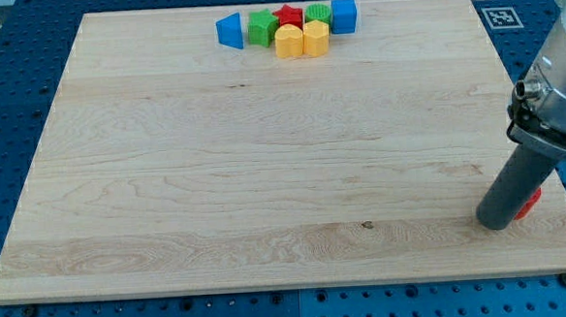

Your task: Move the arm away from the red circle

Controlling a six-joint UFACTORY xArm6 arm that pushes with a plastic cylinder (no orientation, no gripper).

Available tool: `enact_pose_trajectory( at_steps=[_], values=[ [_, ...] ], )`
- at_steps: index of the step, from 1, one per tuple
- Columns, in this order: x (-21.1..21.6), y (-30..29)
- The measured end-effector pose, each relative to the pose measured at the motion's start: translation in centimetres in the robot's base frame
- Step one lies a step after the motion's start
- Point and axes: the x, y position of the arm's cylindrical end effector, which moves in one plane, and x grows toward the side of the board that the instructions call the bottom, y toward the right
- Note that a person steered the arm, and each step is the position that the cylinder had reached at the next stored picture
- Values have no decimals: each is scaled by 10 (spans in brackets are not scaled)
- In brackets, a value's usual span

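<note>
Tip: my tip (495, 223) rests on the wooden board (265, 179) near the view's bottom right corner. It is a bare rod end, so it has nothing to open or close and holds nothing.

Red circle: the red circle (530, 202) sits just behind my tip toward the view's right and appears to touch the rod. Only a small red sliver shows past the dark shaft, so the round shape is taken from the task wording, not confirmed by sight.

Other blocks: all are well apart from my tip, clustered toward the view's top, left of it – a blue block (229, 30), a green block (262, 28), a red star (288, 16), a second green block (317, 14), a blue cube (343, 16), and two yellow blocks (289, 41) and (315, 36) in front of them.

Handling judgement: the red circle looks small, rigid and light, likely to slide easily on the smooth wood. Any sideways sweep toward the view's right would shove it, perhaps off the near edge. There is no call to take hold of it – the rod could only push on its side face.

Step in hand: the retreat seems not yet made, since tip and circle are in contact or nearly so.

Next move, as judged: draw the tip toward the view's left or upper left over open board, directly away from the block.
</note>
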Motion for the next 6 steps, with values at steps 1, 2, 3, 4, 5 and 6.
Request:
enact_pose_trajectory(
  at_steps=[1,2,3,4,5,6],
  values=[
    [0,24],
    [0,26],
    [-3,-10],
    [-26,-29],
    [-27,-29],
    [-52,-49]
  ],
)
